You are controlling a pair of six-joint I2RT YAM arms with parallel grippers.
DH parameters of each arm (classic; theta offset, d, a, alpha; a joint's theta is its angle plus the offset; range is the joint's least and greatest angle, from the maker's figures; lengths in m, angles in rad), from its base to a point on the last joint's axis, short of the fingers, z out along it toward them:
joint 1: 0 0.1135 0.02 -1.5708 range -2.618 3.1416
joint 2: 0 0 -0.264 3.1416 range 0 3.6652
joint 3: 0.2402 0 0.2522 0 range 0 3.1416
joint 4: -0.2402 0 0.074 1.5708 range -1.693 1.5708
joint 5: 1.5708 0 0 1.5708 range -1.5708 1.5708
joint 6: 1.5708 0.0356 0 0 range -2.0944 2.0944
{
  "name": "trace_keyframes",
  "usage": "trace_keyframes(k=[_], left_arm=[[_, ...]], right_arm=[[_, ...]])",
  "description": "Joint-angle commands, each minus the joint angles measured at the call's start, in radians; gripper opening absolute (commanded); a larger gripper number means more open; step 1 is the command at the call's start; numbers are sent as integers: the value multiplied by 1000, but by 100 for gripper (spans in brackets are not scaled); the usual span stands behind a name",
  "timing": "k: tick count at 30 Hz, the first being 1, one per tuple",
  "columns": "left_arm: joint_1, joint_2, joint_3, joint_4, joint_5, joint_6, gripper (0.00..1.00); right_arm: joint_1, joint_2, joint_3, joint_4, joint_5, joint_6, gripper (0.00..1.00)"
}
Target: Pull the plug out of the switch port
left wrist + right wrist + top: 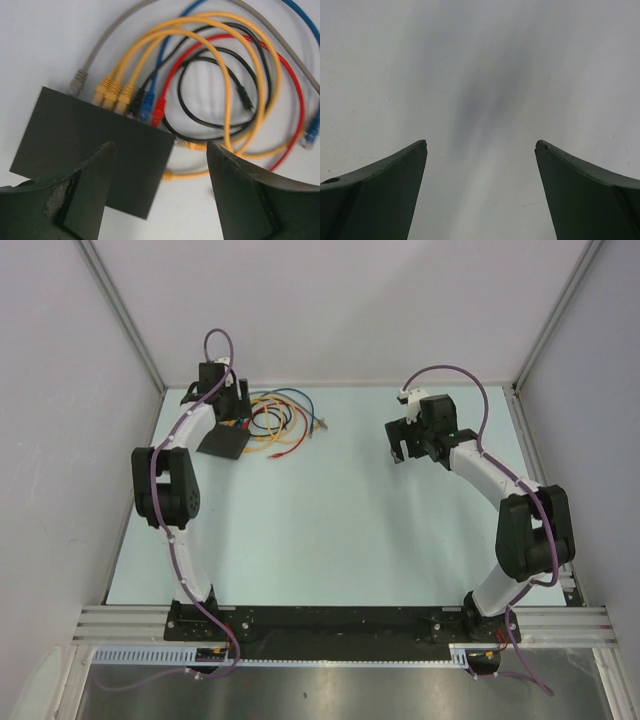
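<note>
We see the small flat matte-black rectangular switch (85, 130) at the far left of the pale bench (350, 530), with seven coloured cable plugs (125, 97) lined along its edge. Our left tool (160, 145) hovers above it, fingers apart, holding nothing. Our right tool (481, 142) gapes over the bench.

Switch (75, 135) black; plugs (122, 97) grey, yellow (three), black, blue, red; table (350, 540) pale green.

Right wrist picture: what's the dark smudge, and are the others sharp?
Right wrist view: a soft shadow on the table. Left wrist view: the switch and its plugs are fairly sharp, the loose blue plug at the right edge blurred. Top view: evenly lit.
</note>
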Motion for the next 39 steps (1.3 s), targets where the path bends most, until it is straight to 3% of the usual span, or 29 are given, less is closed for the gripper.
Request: trace_keyframes(k=[1, 15, 29, 33, 39], left_arm=[[4, 71, 99, 22, -57, -7, 81], [4, 174, 144, 34, -192, 67, 90], [4, 189, 93, 31, -214, 114, 90], [3, 254, 185, -84, -186, 136, 85], [4, 237, 147, -90, -180, 138, 83]], right_arm=[[14, 16, 40, -12, -28, 5, 95], [29, 32, 40, -12, -16, 2, 95], [48, 58, 40, 1, -21, 2, 95], [51, 56, 40, -5, -19, 0, 95], [51, 53, 40, -10, -19, -4, 95]])
